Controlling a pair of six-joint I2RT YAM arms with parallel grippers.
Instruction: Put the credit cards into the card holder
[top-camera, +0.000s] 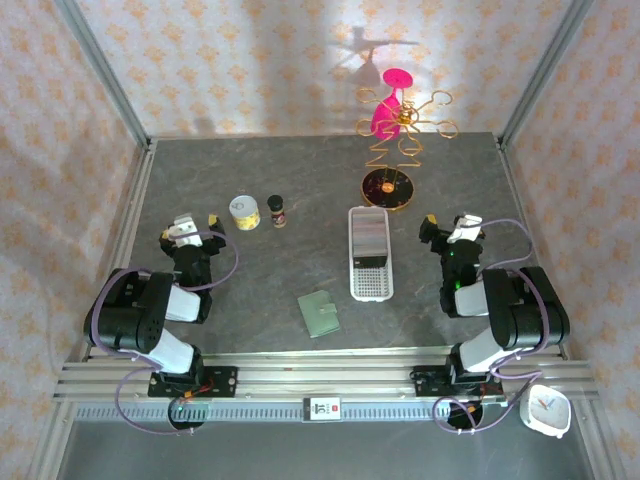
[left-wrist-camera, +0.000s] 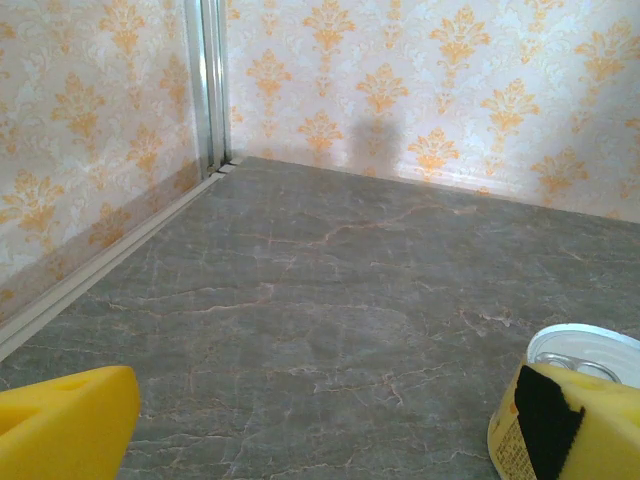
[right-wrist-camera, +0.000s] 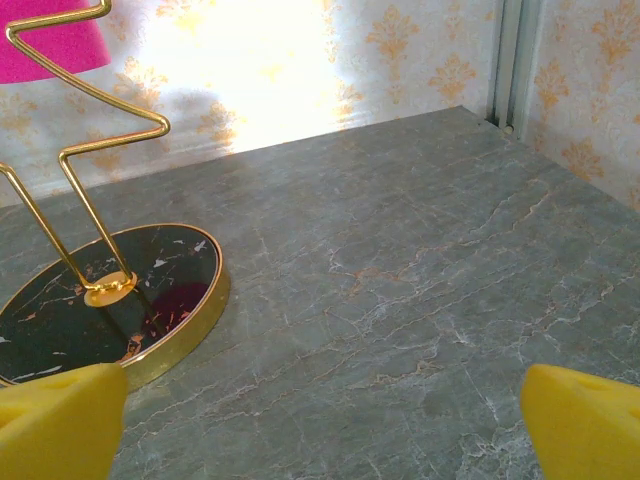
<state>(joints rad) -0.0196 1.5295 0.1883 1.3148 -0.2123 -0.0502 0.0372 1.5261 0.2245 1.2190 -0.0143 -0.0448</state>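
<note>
Lying flat: sage-green near-square folding wallet (top-camera: 318, 313); silvery-grey and dark thin cards (top-camera: 369, 240) resting in long white perforated tray (top-camera: 371, 286); left gripper (top-camera: 190, 228), right gripper (top-camera: 452, 225) gaping wide, empty.

The card holder (top-camera: 319, 313) is sage-green, the credit cards (top-camera: 368, 233) silvery-grey and dark, and the perforated tray (top-camera: 372, 288) white. The table (top-camera: 250, 170) is dark grey marble with pale veins, and the walls (top-camera: 250, 60) are cream with orange damask motifs.

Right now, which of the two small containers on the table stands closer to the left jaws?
The wide yellow can with the pale top; it stands next to the left jaws, while the slim dark bottle stands beyond it, further right.
</note>
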